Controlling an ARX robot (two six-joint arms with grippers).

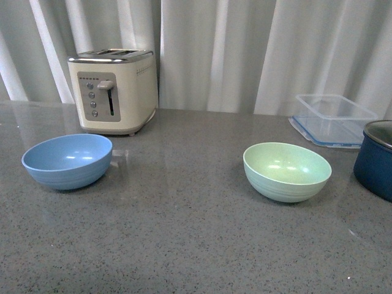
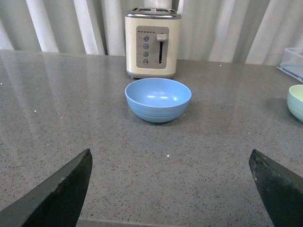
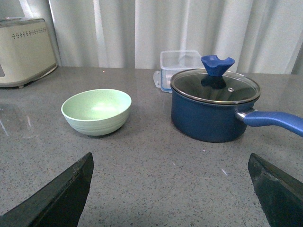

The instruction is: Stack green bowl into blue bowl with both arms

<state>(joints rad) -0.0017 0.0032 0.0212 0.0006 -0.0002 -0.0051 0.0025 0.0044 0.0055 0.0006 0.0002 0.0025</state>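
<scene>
Hanging curtain: white, pleated, running across the whole back.
Countertop: grey, speckled, glossy; everything stands on it.
Toaster: cream, at the back on the left side.
Navy pot: far right, glass lid on, blue knob on top, handle pointing away from the bowls.
Clear container: behind the pot, by the curtain.
Blue bowl: upright, empty, just in front of the toaster.
Green bowl: upright, empty, well apart from the blue bowl, near the pot.
Left gripper: jaws spread wide, holding nothing, facing the blue bowl.
Right gripper: jaws spread wide, holding nothing, facing the green bowl and pot.
</scene>
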